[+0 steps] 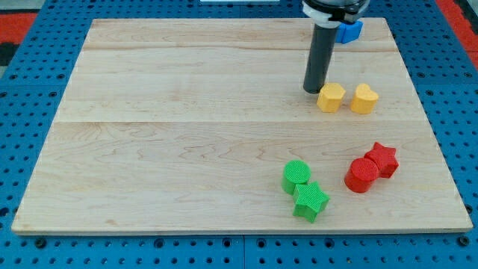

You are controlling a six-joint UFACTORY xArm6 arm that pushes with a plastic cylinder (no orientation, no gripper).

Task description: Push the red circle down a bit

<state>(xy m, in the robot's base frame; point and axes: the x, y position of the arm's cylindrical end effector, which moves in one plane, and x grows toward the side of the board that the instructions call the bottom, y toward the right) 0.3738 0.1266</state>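
A pale wooden surface (187, 134) is seen resting on a blue perforated base. No gripper is fitted: the arm ends in a dark rod, so nothing is held and no opening can be reported. The tip (312, 90) is set down in the upper right part of the surface, just beside the view's left edge of the yellow hexagon-like block (331, 97); contact cannot be confirmed. A yellow heart (364, 99) lies just to the view's right of that block. A blue block (349, 30) is partly hidden behind the arm at the view's top.

The red circle (362, 175) is found lower right, touching a red star (383, 159) on its upper right. A green circle (297, 176) and a green star (311, 201) lie to its left, touching each other.

The push is judged not yet begun; the approach stage is in hand, the tip being well apart from the red circle. For the next move, the tip would need to be brought round the yellow blocks to a spot just above the red circle, clear of the red star, and then driven a short way toward the view's bottom.
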